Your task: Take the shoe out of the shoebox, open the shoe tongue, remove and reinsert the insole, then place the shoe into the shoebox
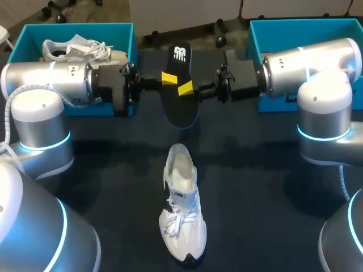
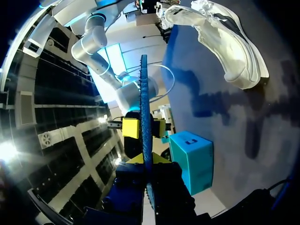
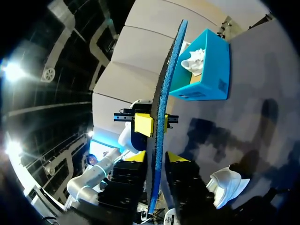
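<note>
Hanging between left fingers [image 1: 169, 78] and right fingers [image 1: 185, 89], both clamped on it, the insole [image 1: 180, 107] shows black, blue-backed.

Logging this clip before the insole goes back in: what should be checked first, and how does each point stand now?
1. Insole out of the shoe: ok, it is held in the air.
2. Left gripper shut on insole: ok, one finger on each face.
3. Right gripper shut on insole: ok, gripping from the opposite edge.
4. Shoe upright on the table, opening up: ok.
5. Tongue pulled open: cannot tell.
6. Nothing lying between insole and shoe: ok.
</note>
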Motion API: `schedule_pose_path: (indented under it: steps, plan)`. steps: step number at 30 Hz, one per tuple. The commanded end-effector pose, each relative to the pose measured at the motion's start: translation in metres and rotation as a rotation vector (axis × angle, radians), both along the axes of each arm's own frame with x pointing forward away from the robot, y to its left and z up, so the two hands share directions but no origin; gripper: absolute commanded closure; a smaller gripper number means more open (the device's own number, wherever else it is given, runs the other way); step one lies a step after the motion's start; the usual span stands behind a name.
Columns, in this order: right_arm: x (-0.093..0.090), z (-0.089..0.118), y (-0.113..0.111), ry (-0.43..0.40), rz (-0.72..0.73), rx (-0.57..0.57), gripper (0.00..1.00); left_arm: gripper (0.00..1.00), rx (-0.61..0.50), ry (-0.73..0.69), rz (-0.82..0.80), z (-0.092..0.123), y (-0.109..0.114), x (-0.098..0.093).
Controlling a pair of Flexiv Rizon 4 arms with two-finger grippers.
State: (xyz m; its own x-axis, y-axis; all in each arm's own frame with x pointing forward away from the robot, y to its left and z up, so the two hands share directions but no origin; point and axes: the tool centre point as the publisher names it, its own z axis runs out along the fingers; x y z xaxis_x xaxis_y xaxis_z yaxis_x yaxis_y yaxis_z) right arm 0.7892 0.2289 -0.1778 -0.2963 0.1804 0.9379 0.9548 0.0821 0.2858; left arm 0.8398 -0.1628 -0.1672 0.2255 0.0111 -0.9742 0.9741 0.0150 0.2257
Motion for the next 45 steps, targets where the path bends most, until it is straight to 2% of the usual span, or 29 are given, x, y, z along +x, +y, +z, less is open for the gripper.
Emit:
schedule_pose_path:
  steps: [1, 5, 6, 7, 8, 15, 18, 19, 23, 24, 40, 45]
  plan:
    - [0.001, 0.0, 0.002, 0.001, -0.004, 0.001, 1.0, 1.0, -0.008, -0.005, 0.01, -0.002, -0.002, -0.001]
    - [0.001, 0.0, 0.002, 0.001, -0.007, 0.005, 1.0, 1.0, -0.009, 0.004, 0.016, -0.002, -0.002, -0.001]
    - [0.001, 0.0, 0.002, 0.0, -0.008, 0.005, 1.0, 0.91, -0.005, 0.018, 0.013, -0.002, -0.002, 0.0]
    - [0.002, -0.001, 0.001, -0.002, -0.012, 0.007, 1.0, 0.33, -0.005, 0.031, 0.014, -0.002, -0.001, 0.0]
    - [0.002, -0.002, -0.001, -0.003, -0.015, 0.008, 1.0, 0.0, 0.001, 0.043, 0.005, 0.0, 0.001, -0.001]
    - [-0.002, -0.009, -0.016, -0.054, -0.012, 0.024, 1.0, 0.0, 0.116, 0.115, 0.024, 0.01, 0.026, -0.01]
    - [-0.004, -0.013, -0.021, -0.093, 0.001, 0.028, 1.0, 0.0, 0.203, 0.202, 0.022, 0.011, 0.039, -0.014]
    - [-0.006, -0.015, -0.023, -0.117, 0.007, 0.033, 1.0, 0.0, 0.27, 0.261, 0.027, 0.009, 0.047, -0.018]
    - [-0.007, -0.02, -0.027, -0.155, 0.021, 0.042, 1.0, 0.0, 0.364, 0.365, 0.021, 0.006, 0.061, -0.028]
    - [-0.008, -0.022, -0.027, -0.182, 0.017, 0.044, 1.0, 0.0, 0.448, 0.404, 0.022, 0.0, 0.067, -0.033]
    - [-0.009, -0.022, -0.027, -0.193, 0.014, 0.047, 1.0, 0.0, 0.448, 0.404, 0.022, 0.0, 0.067, -0.033]
    - [-0.024, -0.031, -0.039, -0.233, 0.002, 0.069, 1.0, 0.0, 0.505, 0.645, 0.166, -0.009, 0.062, -0.033]
